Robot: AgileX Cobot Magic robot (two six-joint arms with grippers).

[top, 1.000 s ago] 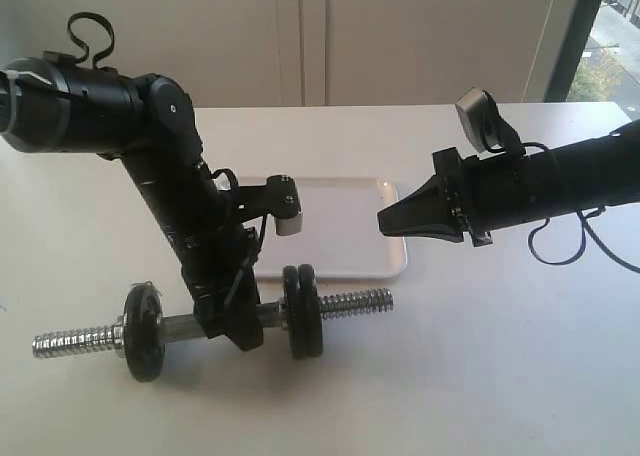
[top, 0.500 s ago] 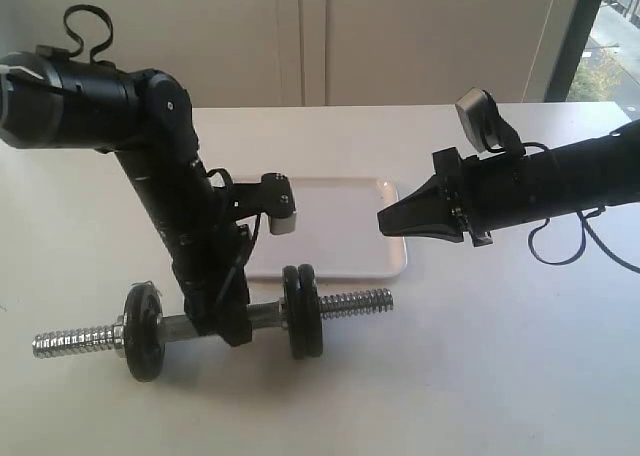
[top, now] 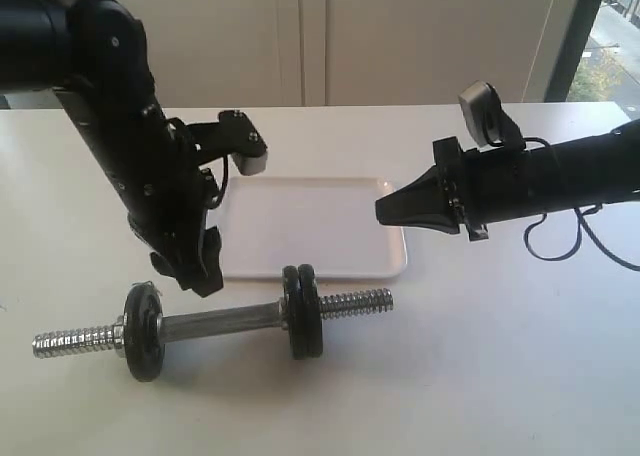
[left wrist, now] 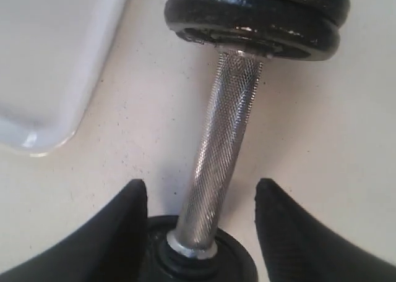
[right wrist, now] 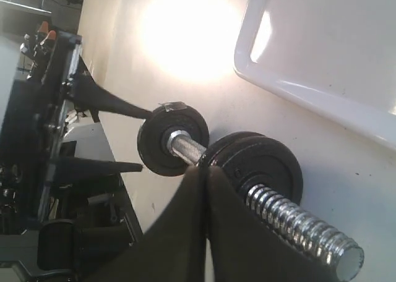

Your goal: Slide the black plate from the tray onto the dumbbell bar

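Note:
The dumbbell bar (top: 215, 323) lies on the table in front of the white tray (top: 320, 238), which holds nothing. Two black plates (top: 302, 311) sit side by side on the bar's right part, and one black plate (top: 144, 331) sits on its left part. My left gripper (top: 197, 276) hangs open just above and behind the bar's left half, touching nothing. In the left wrist view, the left gripper (left wrist: 201, 190) straddles the knurled bar (left wrist: 226, 133) from above. My right gripper (top: 380, 212) is shut and empty, hovering at the tray's right edge.
The bar's threaded ends (top: 358, 301) stick out bare on both sides. The right wrist view shows the tray's corner (right wrist: 322, 65), the paired plates (right wrist: 269, 161) and the left arm's base beyond. A window lies at the far right.
My left arm has lifted off the bar's middle and swung up and back to the left. The bar and its plates stay put. The right arm has risen slightly.

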